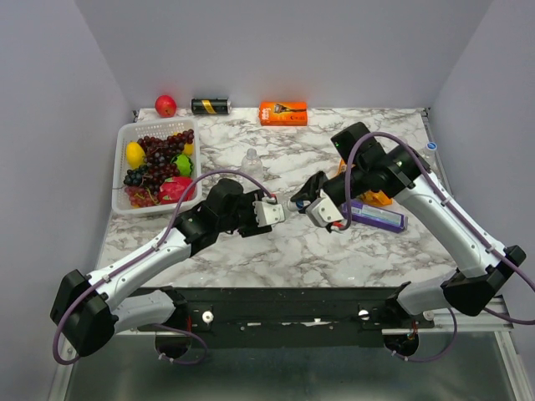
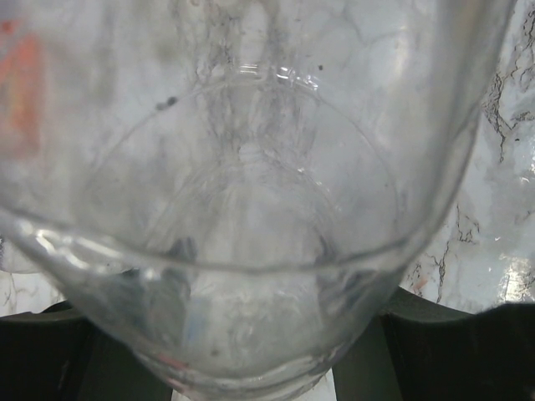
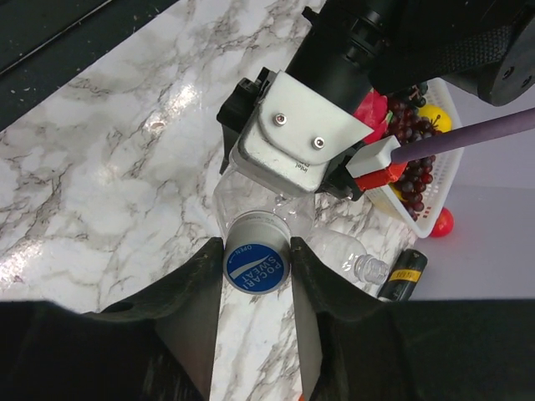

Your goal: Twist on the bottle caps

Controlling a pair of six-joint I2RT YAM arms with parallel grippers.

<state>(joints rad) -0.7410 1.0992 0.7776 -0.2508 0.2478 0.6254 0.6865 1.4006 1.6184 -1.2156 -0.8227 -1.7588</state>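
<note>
Bottle (image 3: 251, 199) horizontal, firm between left fingers (image 2: 42, 359), neck toward blue cap (image 3: 257, 266) tight between right fingers (image 3: 188, 322).

The cap (image 3: 257, 267) is blue with white lettering, the bottle (image 2: 251, 209) clear, the table (image 1: 334, 251) grey-veined white marble, the box (image 1: 282, 112) orange.

Top cam overhead; both wrist cams v. close on bottle (image 2: 251, 251).

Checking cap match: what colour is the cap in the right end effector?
Blue cap with white print; right wrist view shows it best.
</note>
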